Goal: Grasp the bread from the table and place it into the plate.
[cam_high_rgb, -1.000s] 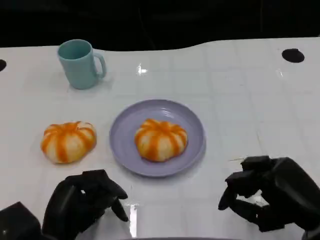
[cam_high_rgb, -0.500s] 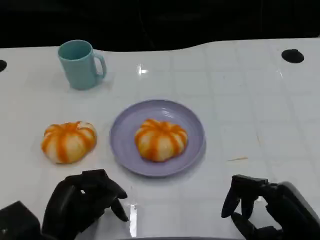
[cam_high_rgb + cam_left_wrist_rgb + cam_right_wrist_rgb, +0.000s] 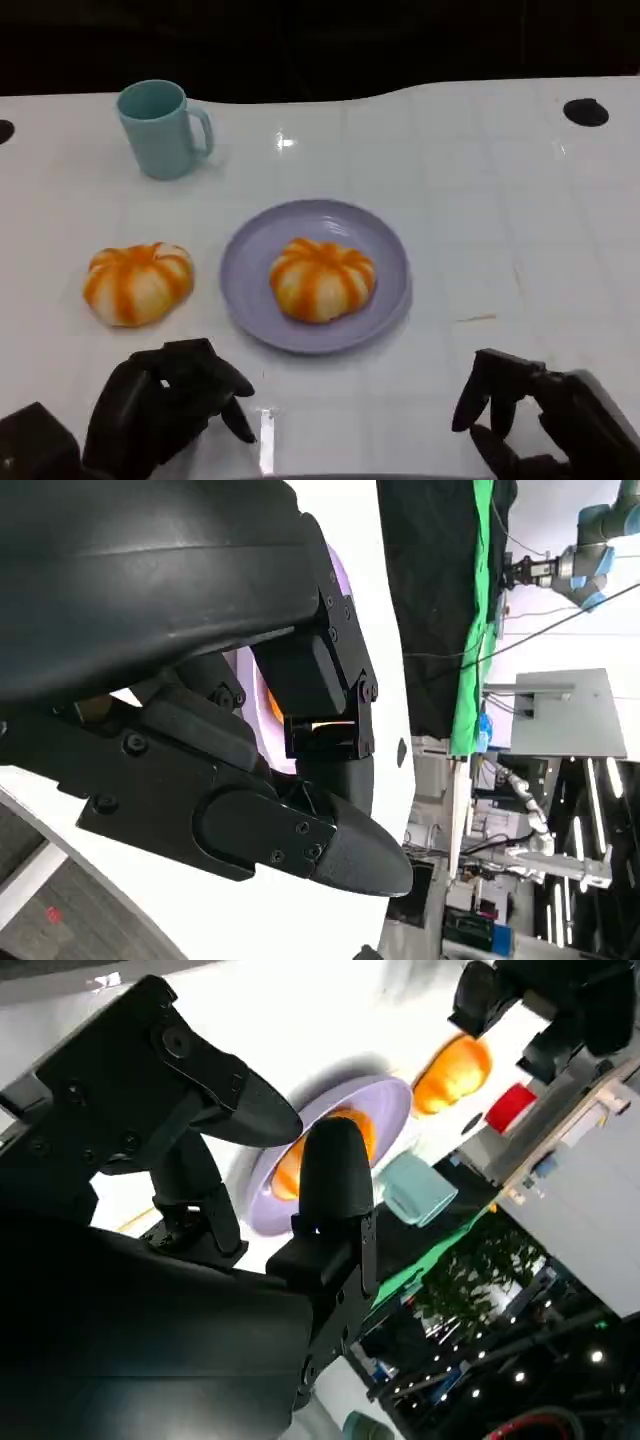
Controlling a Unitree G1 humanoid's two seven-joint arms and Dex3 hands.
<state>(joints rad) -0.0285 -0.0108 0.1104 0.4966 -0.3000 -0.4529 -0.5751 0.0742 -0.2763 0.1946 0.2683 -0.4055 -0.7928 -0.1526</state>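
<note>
Two orange-striped round breads are in the head view. One bread (image 3: 322, 279) lies in the middle of the lavender plate (image 3: 250, 265). The other bread (image 3: 137, 283) sits on the white table to the plate's left. My left hand (image 3: 165, 405) hovers near the table's front edge, just below that loose bread, with loosely bent fingers holding nothing. At the lower right, my right hand (image 3: 540, 420) is low, its fingers apart and empty. The right wrist view looks past my fingers (image 3: 335, 1175) to the plate (image 3: 385, 1110) and the loose bread (image 3: 452, 1072).
A teal mug (image 3: 163, 128) stands at the back left of the table, also in the right wrist view as the mug (image 3: 418, 1188). A black round spot (image 3: 585, 111) marks the far right of the tabletop. Bare table lies between the plate and my right hand.
My right hand has drawn back from beside the plate toward the near edge and sits lower in the picture. The left hand, both breads and the plate have not moved.
</note>
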